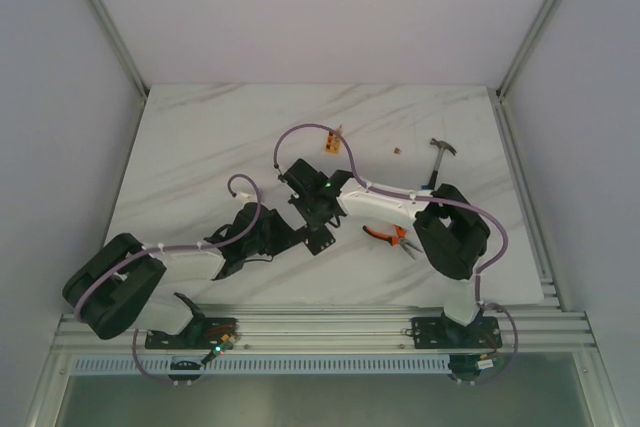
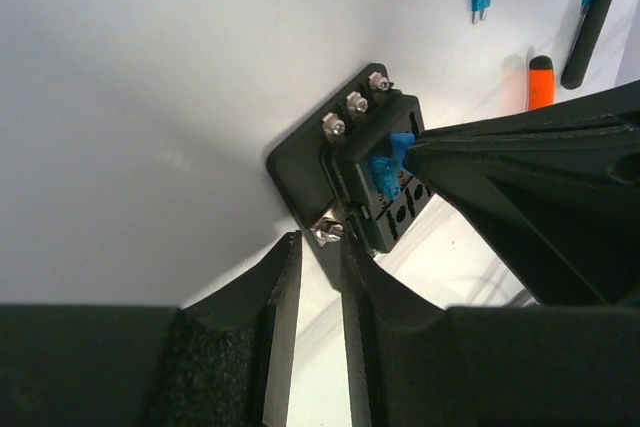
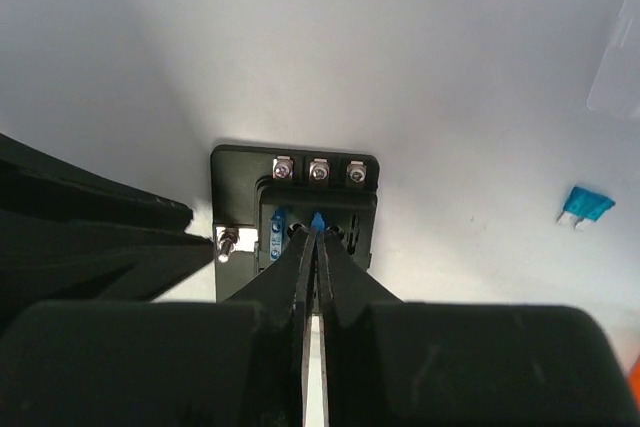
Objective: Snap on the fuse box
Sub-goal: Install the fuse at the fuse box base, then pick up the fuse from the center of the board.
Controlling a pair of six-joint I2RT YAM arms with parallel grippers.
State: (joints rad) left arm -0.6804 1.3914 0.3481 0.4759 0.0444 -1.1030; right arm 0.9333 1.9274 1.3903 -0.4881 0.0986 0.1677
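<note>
The fuse box (image 2: 352, 152) is a black block on a flat base with three screws along one edge, lying mid-table (image 1: 322, 240). My left gripper (image 2: 320, 239) is shut on the base's corner, by a metal terminal screw. My right gripper (image 3: 318, 232) is shut on a small blue fuse (image 3: 318, 219), its tips pressed down onto the top face of the fuse box (image 3: 295, 175). Beside it a second blue fuse (image 3: 279, 222) sits in its slot. In the left wrist view, the held blue fuse (image 2: 400, 144) shows at the right gripper's tip.
A loose blue fuse (image 3: 586, 205) lies on the table right of the box. Orange-handled pliers (image 1: 390, 235) lie beside the right arm. A hammer (image 1: 440, 157), a small orange block (image 1: 332, 139) and a tiny brown piece (image 1: 397, 150) sit farther back.
</note>
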